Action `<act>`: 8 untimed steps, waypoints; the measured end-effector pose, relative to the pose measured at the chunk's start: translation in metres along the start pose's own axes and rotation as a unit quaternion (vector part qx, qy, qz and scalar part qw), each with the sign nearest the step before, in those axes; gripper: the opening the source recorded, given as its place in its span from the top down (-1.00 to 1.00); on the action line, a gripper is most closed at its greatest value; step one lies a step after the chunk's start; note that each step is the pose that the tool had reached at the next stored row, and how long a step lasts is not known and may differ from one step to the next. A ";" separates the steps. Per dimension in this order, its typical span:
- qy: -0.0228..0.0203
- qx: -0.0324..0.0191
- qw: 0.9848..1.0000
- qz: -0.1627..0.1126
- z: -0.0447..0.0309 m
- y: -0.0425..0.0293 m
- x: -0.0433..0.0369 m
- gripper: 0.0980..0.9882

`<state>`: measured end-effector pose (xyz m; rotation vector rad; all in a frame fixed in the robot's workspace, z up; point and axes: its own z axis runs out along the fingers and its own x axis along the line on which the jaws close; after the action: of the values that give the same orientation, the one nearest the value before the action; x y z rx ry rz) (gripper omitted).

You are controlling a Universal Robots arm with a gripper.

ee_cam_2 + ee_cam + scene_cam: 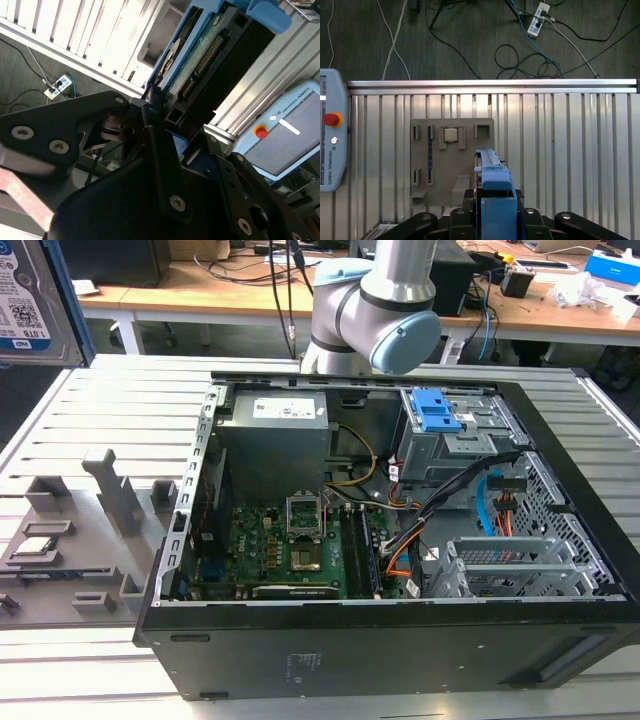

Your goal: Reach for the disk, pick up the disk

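Evidently the gripper (497,212) is clenching the hard drive (489,162) across its flat faces, holding it edge-on above the grey fixture plate (435,167).

The disk (22,295) sits in the upper left corner of the exterior view, cut off by the frame's edge. Its white-and-blue barcode label faces the camera, and a blue rail runs down its side. In the second wrist view the disk (210,55) (489,159) appears edge-on with its connector pins exposed. One end is clamped in the gripper (161,112).
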<state>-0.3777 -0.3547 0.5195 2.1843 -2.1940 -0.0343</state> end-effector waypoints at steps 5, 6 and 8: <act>0.000 0.000 1.000 0.000 -0.0002 -0.0005 0.0001 0.40; 0.000 0.000 1.000 0.000 -0.0003 -0.0017 0.0001 0.40; 0.000 0.000 1.000 0.000 -0.0004 -0.0055 0.0000 0.40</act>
<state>-0.3722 -0.3547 0.5196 2.1844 -2.1940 -0.0342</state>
